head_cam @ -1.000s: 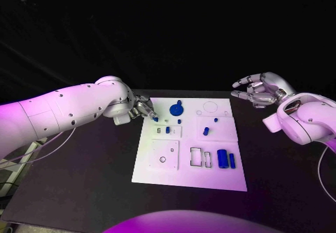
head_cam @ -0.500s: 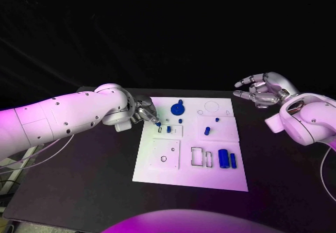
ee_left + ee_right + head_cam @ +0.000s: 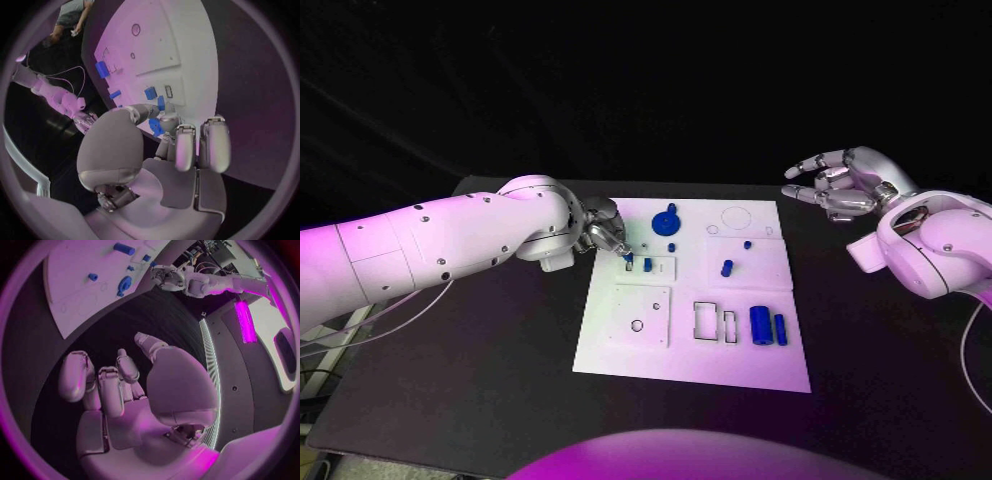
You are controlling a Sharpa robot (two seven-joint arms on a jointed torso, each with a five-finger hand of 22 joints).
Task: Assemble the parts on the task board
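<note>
The white task board [image 3: 678, 358] lies mid-table. My left hand [image 3: 602, 232] is at its far left corner and pinches a small blue part [image 3: 627, 256] between thumb and fingertips, just over the small plate with a slot [image 3: 630, 268]. The left wrist view shows the pinched part [image 3: 155, 128] close above the board [image 3: 187, 45], near another blue part [image 3: 150, 93]. A round blue part [image 3: 665, 222], small blue pegs [image 3: 726, 268] and two blue cylinders [image 3: 759, 325] are on the board. My right hand [image 3: 837, 188] hovers off the board's far right corner, fingers apart, holding nothing.
Rectangular cut-outs [image 3: 714, 322] and a square plate with a hole [image 3: 639, 318] occupy the board's near half. The black table [image 3: 473, 380] surrounds the board. In the right wrist view the board [image 3: 75, 290] and my left hand [image 3: 166, 276] lie beyond my right hand [image 3: 144, 395].
My left hand has carried the small blue part a short way nearer and onto the board, over the slotted plate. The right hand has stayed almost still.
</note>
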